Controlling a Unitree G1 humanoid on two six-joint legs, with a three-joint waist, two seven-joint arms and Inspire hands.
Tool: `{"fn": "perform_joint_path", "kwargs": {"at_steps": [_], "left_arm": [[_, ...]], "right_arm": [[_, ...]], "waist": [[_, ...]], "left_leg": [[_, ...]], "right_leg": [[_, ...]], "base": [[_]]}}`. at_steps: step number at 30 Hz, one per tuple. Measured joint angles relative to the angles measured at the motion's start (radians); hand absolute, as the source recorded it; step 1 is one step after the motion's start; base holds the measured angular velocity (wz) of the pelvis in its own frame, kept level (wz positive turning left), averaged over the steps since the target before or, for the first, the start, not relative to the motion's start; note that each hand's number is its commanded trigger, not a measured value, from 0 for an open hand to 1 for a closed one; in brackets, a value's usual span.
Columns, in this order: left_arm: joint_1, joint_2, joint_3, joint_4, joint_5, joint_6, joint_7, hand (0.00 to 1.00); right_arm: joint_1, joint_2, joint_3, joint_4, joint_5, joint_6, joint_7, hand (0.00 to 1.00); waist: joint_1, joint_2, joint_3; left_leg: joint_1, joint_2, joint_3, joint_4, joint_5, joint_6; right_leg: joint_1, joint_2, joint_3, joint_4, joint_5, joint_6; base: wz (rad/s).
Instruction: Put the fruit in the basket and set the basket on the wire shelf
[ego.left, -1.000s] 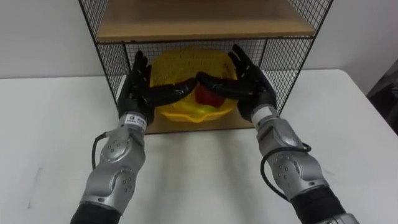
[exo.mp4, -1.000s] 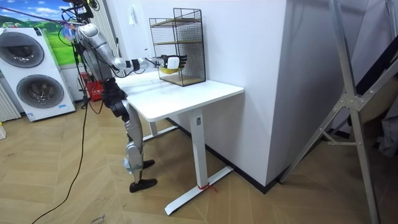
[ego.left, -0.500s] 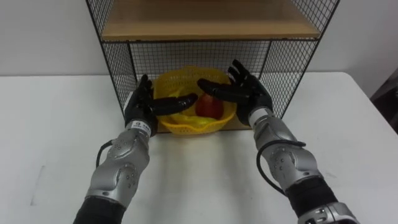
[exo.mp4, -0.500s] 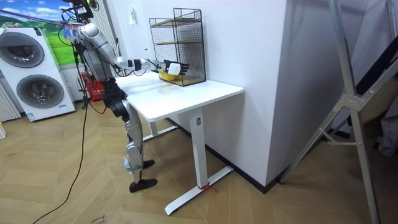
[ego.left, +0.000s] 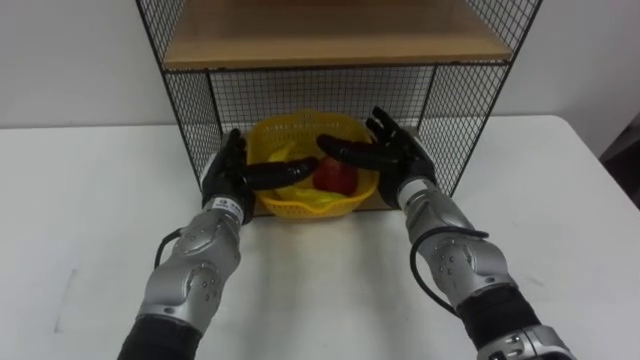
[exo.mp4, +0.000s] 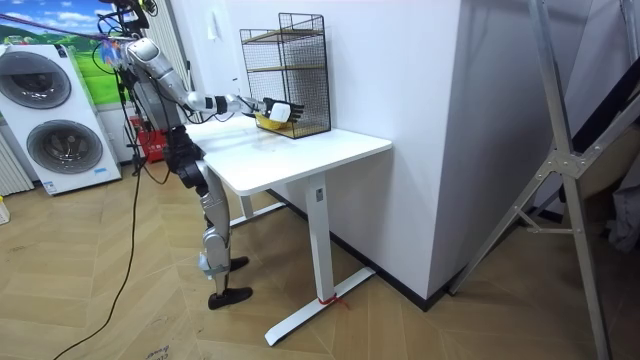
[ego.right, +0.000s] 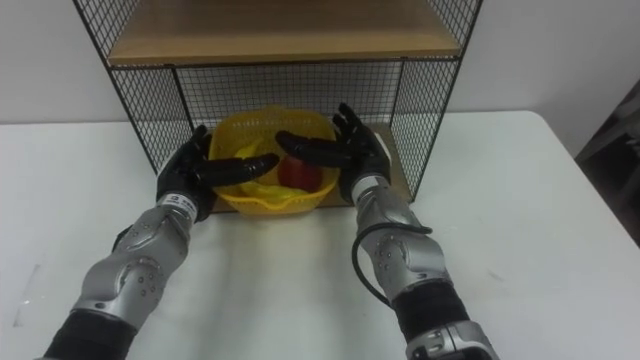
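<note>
The basket (ego.left: 300, 204) is inside the lower compartment of the wire shelf (ego.left: 190, 95), under the upper board (ego.left: 330, 35). It is very low over the bottom board (ego.left: 392, 199), at the front edge. It cannot be told if it already rests on this board. In the basket lies a red fruit (ego.left: 340, 178), more toward the robot's right side.

The left robot hand (ego.left: 224, 176) is at the left side of the basket, and the right robot hand (ego.left: 402, 160) is at its right side. On both, the fingers are straight and spread and point up along the outside of the basket. Each thumb reaches inward over the rim, above the inside of the basket. The right thumb passes just over the red fruit. The two thumbs come near each other in the middle, but they are apart.

The wire shelf stands on the white worktop (ego.left: 90, 210), against the wall. In the room view the robot stands at the side of the worktop nearer the room view's left. It leans a little forward, with both arms stretched to the wire shelf. A washing machine (exo.mp4: 60, 125) stands behind it.
</note>
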Motion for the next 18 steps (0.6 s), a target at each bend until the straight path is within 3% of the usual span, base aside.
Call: {"fn": "perform_joint_path", "kwargs": {"at_steps": [18], "left_arm": [[0.000, 0.010, 0.008, 0.026, 0.002, -0.015, 0.000, 0.00]], "right_arm": [[0.003, -0.008, 0.000, 0.050, -0.036, 0.004, 0.003, 0.00]], "waist": [[0.000, 0.004, -0.0016]], "left_leg": [[0.000, 0.000, -0.005, 0.000, 0.002, -0.001]], "right_leg": [[0.000, 0.000, -0.006, 0.003, -0.001, -0.002]], "base": [[0.00]]}}
